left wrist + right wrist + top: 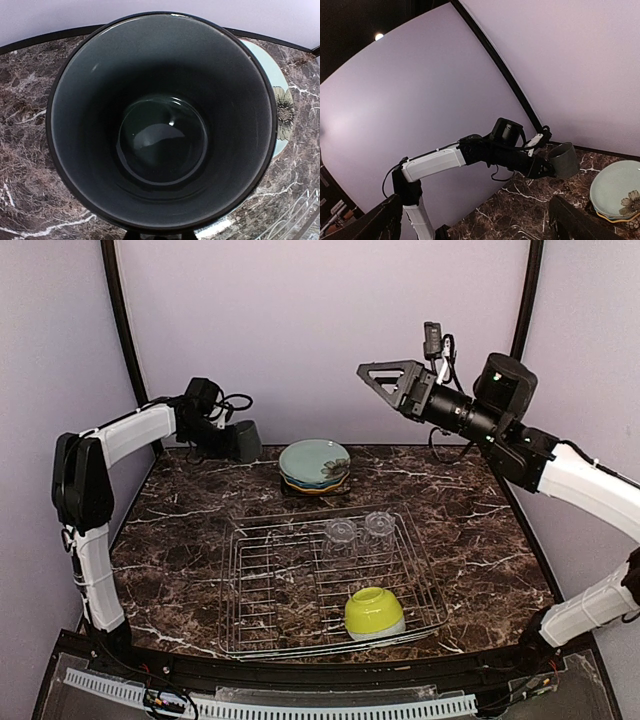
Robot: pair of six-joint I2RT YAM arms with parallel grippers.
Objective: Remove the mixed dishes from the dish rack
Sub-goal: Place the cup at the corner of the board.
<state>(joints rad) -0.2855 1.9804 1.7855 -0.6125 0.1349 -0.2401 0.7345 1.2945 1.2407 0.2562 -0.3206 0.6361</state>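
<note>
Item in hand: dark grey mug (247, 440), out of the dish rack (330, 580) and carried beyond the rack's far left corner, just left of the stack of plates (314, 464) that sits behind the rack's far side, pale teal plate uppermost. Step: set-down of the mug; whether its base touches the marble table (180, 540) cannot be told. Left gripper (235, 438): claw narrow, clamped on the mug at its rim; the left wrist view looks straight into the mug's empty mouth (160, 120), so the mug tips toward the arm. Left arm pose: upper link rising from the base left of the rack, forearm reaching level and rightward toward the plates. Right gripper (385, 375): claw spread wide, holding nothing, raised high above and beyond the rack's far right corner, pointing left toward the mug (563, 160); its arm bends up from the base right of the rack. Left in the rack: a clear glass (341, 532) and a second glass (379, 524) side by side in the far right part; lime-green bowl (374, 612), apparently upside down, at the near right corner. Next move, as judged: level the mug, lower it clear of the plates, release; the glasses and bowl lie on the right arm's side.
</note>
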